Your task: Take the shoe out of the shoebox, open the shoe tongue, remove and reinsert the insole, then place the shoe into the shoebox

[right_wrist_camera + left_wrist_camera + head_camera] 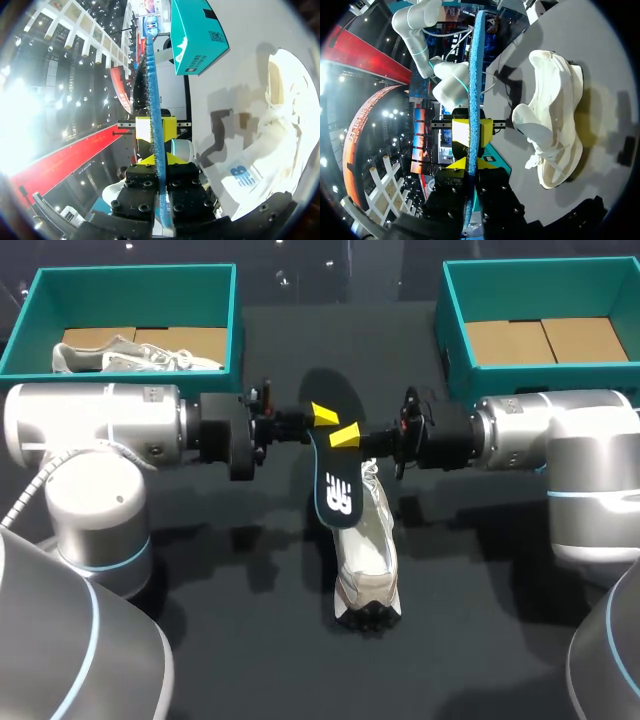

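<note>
A dark insole (337,490) with a white logo hangs edge-up over the middle of the table, held from both sides. My left gripper (323,416) and my right gripper (347,436) meet at its upper part, each shut on it. In the left wrist view the insole (472,95) runs edge-on between the left gripper's (471,167) yellow tips. The right wrist view shows the insole (152,90) the same way in the right gripper (160,160). The white shoe (370,565) lies on the black table under the insole, also seen as the shoe (555,125) beside the left gripper.
A teal shoebox (235,335) stands at the back left with another white shoe (140,358) inside. A second teal shoebox (447,325) at the back right shows only its cardboard floor. Both arms stretch across the table's middle.
</note>
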